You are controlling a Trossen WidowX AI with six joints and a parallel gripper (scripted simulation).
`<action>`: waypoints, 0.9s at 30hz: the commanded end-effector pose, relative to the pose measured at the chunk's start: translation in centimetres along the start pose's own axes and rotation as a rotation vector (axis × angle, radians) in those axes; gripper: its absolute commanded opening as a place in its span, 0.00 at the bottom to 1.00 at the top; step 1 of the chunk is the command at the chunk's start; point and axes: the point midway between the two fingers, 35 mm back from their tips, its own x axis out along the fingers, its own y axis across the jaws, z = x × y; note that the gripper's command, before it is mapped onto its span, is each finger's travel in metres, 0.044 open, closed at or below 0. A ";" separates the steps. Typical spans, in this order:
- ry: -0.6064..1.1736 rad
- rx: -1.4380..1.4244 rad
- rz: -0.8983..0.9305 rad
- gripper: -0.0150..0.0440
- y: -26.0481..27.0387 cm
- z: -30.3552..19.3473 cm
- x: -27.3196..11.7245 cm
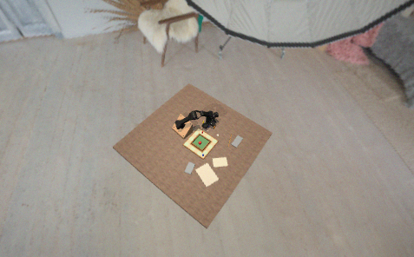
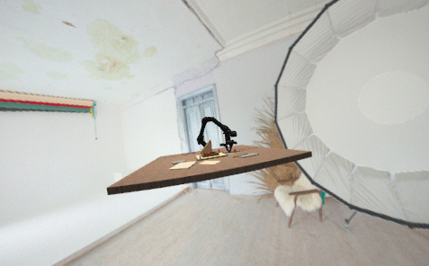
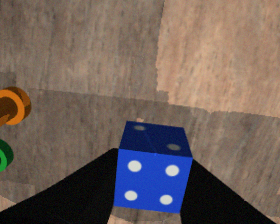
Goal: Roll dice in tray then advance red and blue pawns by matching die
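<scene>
My gripper [image 3: 151, 161] [image 2: 229, 149] is shut on the blue die [image 3: 148, 181], low over the table behind the board. Both fingers press its sides, and its near face shows four pips. The red die [image 1: 200, 142] lies in the green tray [image 1: 205, 141] in the middle of the cream board [image 1: 189, 144]; its number is too small to read. The red pawn [image 1: 202, 132] stands on the board's track near its back corner. The blue pawn [image 1: 203, 154] stands near the front corner. The arrows are too small to make out.
An orange pawn [image 3: 12, 106] and a green pawn [image 3: 1, 156] lie left of the gripper in the wrist view. Grey cards [image 1: 237, 141] [image 1: 189, 168] and cream cards [image 1: 220, 161] [image 1: 207, 174] lie around the board. A small white thing [image 1: 217, 135] lies right of the board.
</scene>
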 end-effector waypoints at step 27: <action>-0.004 -0.022 0.003 0.25 0.3 0.4 -12.3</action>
